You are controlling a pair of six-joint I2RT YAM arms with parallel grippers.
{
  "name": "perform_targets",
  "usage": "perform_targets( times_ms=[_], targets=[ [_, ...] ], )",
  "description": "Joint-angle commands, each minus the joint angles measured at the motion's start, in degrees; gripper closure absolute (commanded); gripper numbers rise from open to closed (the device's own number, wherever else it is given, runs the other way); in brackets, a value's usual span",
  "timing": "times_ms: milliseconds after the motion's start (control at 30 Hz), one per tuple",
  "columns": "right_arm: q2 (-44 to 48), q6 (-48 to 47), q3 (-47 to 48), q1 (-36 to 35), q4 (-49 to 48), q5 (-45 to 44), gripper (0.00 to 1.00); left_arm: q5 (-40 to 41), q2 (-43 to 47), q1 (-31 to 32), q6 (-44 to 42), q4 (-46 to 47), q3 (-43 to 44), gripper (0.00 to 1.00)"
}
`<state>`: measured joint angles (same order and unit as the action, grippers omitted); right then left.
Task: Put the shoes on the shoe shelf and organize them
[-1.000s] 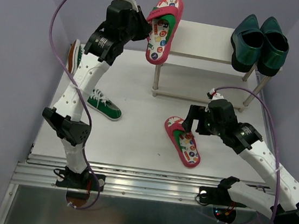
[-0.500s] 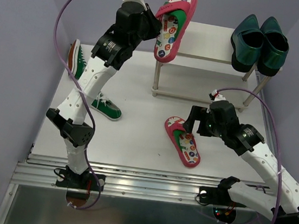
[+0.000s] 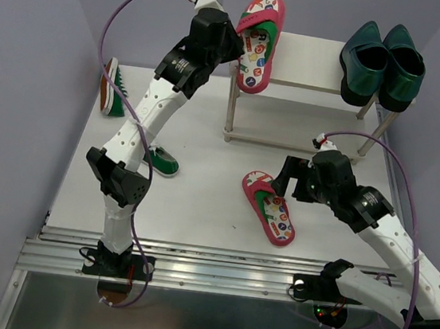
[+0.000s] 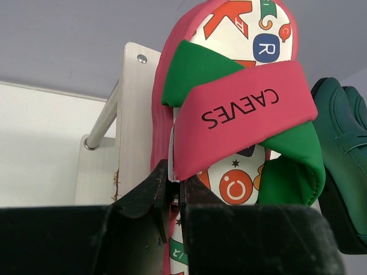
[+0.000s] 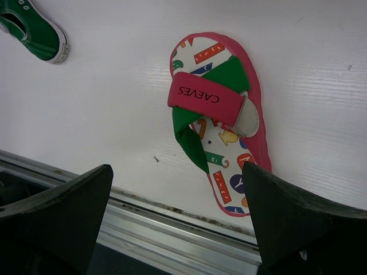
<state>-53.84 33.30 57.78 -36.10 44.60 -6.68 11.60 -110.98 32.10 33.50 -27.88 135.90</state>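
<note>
My left gripper (image 3: 237,48) (image 4: 174,186) is shut on the edge of a red flip-flop (image 3: 259,45) (image 4: 229,114) with green straps. It holds the flip-flop upright over the left end of the shoe shelf (image 3: 313,63) (image 4: 135,114). Two teal loafers (image 3: 381,64) (image 4: 341,172) stand on the shelf's right end. The other flip-flop (image 3: 269,208) (image 5: 221,120) lies flat on the table. My right gripper (image 3: 285,181) (image 5: 176,169) hangs open just above it, holding nothing. One green sneaker (image 3: 111,87) stands on its side at the left; another (image 3: 160,161) (image 5: 34,31) is partly hidden by the left arm.
Purple walls close in on the left, back and right. A metal rail (image 3: 215,272) runs along the table's near edge. The shelf's legs (image 3: 230,117) stand on the back half of the table.
The left arm has carried the held flip-flop slightly right, over the left end of the shelf. The right arm has barely moved.
</note>
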Motion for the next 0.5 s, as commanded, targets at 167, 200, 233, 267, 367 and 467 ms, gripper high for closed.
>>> perform_targets(
  times_ms=[167, 200, 233, 267, 367, 467],
  targets=[
    [1.5, 1.0, -0.8, 0.0, 0.0, -1.1, 0.0, -1.0, 2.3, 0.1, 2.8, 10.1, 1.7, 1.0],
    [1.7, 1.0, -0.9, 0.0, 0.0, -1.1, 0.0, -1.0, 2.2, 0.2, 2.8, 10.2, 1.8, 1.0],
    [1.8, 1.0, -0.9, 0.0, 0.0, -1.1, 0.0, -1.0, 2.1, 0.1, 2.8, 10.2, 1.8, 1.0],
    [1.9, 0.9, -0.8, 0.0, 0.0, -1.2, 0.0, -0.9, 1.7, 0.1, 2.8, 10.2, 1.9, 1.0],
    [2.1, 0.9, -0.9, 0.0, 0.1, -1.4, 0.0, -1.0, 1.1, 0.1, 2.6, 10.2, 2.1, 1.0],
    [2.2, 0.8, -1.0, 0.0, 0.1, -1.4, 0.0, -1.6, 0.6, 0.1, 2.8, 10.4, 2.1, 1.0]
  ],
)
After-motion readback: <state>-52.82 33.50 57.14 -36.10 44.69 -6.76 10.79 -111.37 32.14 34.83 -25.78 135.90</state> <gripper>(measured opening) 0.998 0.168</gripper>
